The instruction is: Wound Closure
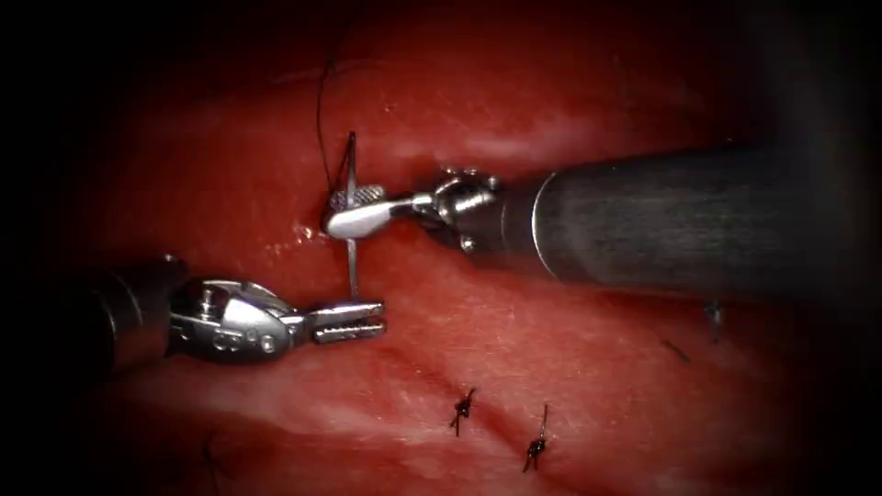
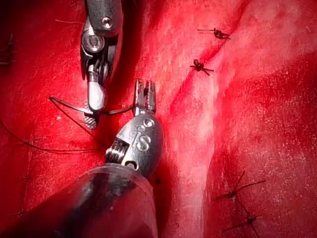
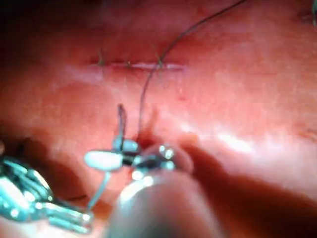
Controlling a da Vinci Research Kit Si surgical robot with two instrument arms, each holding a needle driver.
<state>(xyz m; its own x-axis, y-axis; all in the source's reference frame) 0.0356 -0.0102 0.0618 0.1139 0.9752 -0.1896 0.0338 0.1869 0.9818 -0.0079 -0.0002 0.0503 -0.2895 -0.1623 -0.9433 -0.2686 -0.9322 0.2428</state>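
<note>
Red, wet tissue (image 1: 588,386) all around, with knotted stitches (image 1: 463,410) along the cut lower down. Right tool (image 1: 344,211) comes in from the right, jaws clamped on the needle (image 1: 352,262) near mid-curve. Needle stands clear of the tissue, one end up, the other reaching down to the left tool (image 1: 354,321). Left tool's jaws slightly parted, holding nothing, just beside the needle's lower end. Thread (image 1: 322,119) trails upward from the needle.
</note>
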